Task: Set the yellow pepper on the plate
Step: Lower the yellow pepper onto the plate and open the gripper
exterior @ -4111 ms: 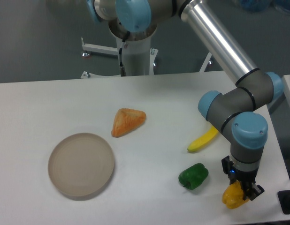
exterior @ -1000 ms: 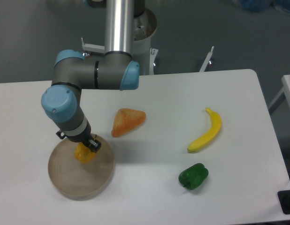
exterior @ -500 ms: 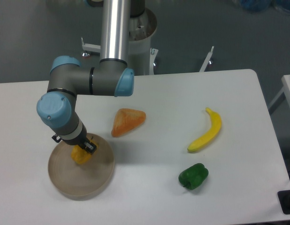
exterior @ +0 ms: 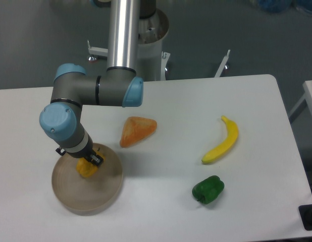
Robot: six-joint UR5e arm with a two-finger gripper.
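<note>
Item: yellow pepper [exterior: 86,168], small, blocky, yellow-orange; located over the upper middle part of the plate [exterior: 103,194], low against its surface, though whether it actually rests there or hangs just above cannot be told from this view. Holder: end effector [exterior: 89,162], closed on the yellow pepper from above, fingers mostly hidden behind the wrist and the fruit. Handling, judged: appears to be a light, hollow model piece with a smooth, slightly glossy skin; probably stiff enough to take a firm pinch without denting, yet rounded lobes make it prone to twist or slip if taken off-centre. Best hold, judged: across the broad middle of the body, on opposite flattish flanks, not at the thin stem, which looks too slight to bear a grip. Its blocky base should let it sit without rolling far once let go, though the low rim offers little to stop a tumble if it is dropped from height. Receiver: plate, round, beige-tan, flat with low rim, lying on the white bench [exterior: 166,196] at its left front. Other stock on the bench, all well apart from the plate except the first: orange wedge [exterior: 137,130], near the plate's upper right; banana [exterior: 222,140], to the right; green pepper [exterior: 208,189], in front of the banana.
</note>
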